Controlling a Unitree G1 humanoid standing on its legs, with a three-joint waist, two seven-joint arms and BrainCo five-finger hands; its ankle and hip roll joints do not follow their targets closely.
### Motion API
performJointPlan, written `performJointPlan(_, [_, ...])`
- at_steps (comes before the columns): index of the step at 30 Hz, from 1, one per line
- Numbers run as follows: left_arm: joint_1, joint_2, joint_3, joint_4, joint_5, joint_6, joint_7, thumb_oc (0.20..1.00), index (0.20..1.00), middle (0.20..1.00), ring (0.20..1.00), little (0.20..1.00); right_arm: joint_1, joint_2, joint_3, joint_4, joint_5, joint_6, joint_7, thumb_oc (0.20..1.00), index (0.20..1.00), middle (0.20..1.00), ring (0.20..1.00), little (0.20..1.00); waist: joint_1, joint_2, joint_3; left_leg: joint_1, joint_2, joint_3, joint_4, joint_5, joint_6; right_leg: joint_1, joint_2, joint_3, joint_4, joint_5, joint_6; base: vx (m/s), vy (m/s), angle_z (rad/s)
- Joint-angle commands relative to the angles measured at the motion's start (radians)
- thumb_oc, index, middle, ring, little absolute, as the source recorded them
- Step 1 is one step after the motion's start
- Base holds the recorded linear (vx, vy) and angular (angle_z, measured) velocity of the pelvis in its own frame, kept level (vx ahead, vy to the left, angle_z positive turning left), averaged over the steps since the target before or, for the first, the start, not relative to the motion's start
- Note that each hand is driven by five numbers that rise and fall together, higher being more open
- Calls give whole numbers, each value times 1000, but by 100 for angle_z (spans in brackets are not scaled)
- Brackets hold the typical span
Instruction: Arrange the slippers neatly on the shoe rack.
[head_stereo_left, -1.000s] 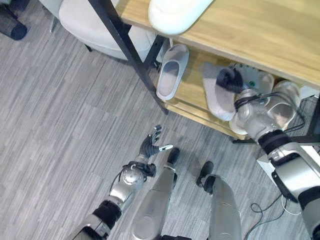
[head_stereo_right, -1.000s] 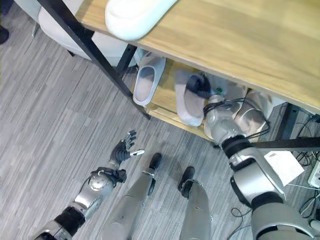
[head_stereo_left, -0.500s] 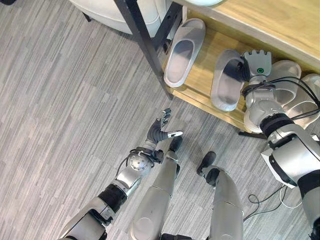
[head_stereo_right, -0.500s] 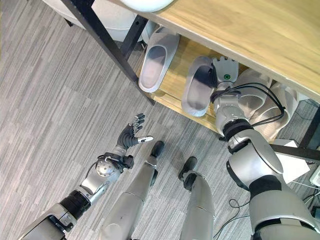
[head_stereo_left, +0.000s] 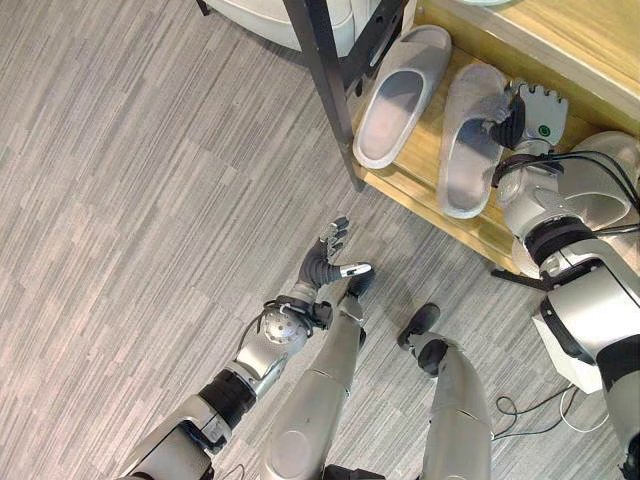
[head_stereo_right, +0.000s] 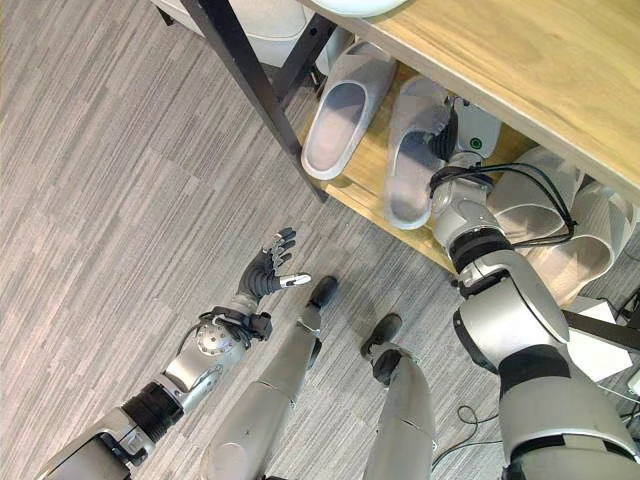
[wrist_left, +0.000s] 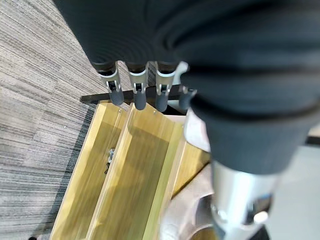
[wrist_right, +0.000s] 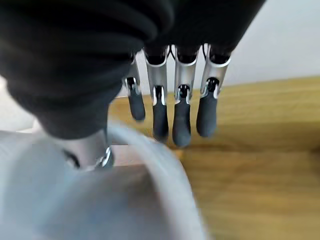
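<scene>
On the shoe rack's (head_stereo_left: 420, 185) low shelf, the right hand (head_stereo_left: 527, 112) rests open-fingered against a grey slipper (head_stereo_left: 468, 140), probably light and bendy, easiest held by its side edge.

A low shelf of light yellowish wood (head_stereo_left: 420, 180), carried on a black metal frame post (head_stereo_left: 325, 80), is seen standing on a grey wood-grain plank floor (head_stereo_left: 140, 200); two pale grey open-toed slippers are laid side by side on it, the left grey slipper (head_stereo_left: 400, 95) just beside the right grey slipper (head_stereo_left: 468, 140); a second wooden board (head_stereo_right: 520, 60) is set above it.
</scene>
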Motion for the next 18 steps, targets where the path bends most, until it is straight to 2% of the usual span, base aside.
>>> performJointPlan(1, [-9, -14, 19, -43, -4, -49, 12, 1000, 1000, 1000, 1000, 1000, 19, -8, -45, -134, 67, -44, -87, 1000, 1000, 1000, 1000, 1000, -1, 2, 22, 123, -9, 29, -28, -175, 74, 172, 35, 39, -62, -142, 35, -6, 21, -11])
performJointPlan(4, [-14, -19, 34, -36, 10, -44, 24, 1000, 1000, 1000, 1000, 1000, 93, 28, -103, -263, 44, -36, -111, 1000, 1000, 1000, 1000, 1000, -20, 4, 29, 137, -5, 38, -27, -180, 76, 183, 38, 51, -67, -138, 33, -19, 16, -14])
performJointPlan(10, [-6, -26, 44, -38, 27, -39, 35, 1000, 1000, 1000, 1000, 1000, 171, 65, -180, -398, 25, -27, -139, 1000, 1000, 1000, 1000, 1000, -44, 7, 33, 146, 0, 55, -32, -180, 77, 184, 44, 69, -75, -123, 34, -31, 14, -11])
performJointPlan(12, [6, -29, 50, -40, 35, -29, 33, 1000, 1000, 1000, 1000, 1000, 245, 95, -231, -483, 21, -37, -157, 1000, 1000, 1000, 1000, 1000, -65, 8, 34, 155, 4, 67, -36, -182, 80, 187, 49, 83, -81, -119, 35, -27, 13, -22])
performJointPlan(18, [34, -31, 52, -35, 50, -15, 36, 1000, 1000, 1000, 1000, 1000, 376, 170, -297, -550, 72, -72, -173, 1000, 1000, 1000, 1000, 1000, -88, 14, 35, 161, 6, 81, -31, -187, 85, 191, 50, 97, -79, -117, 34, -17, 13, -15])
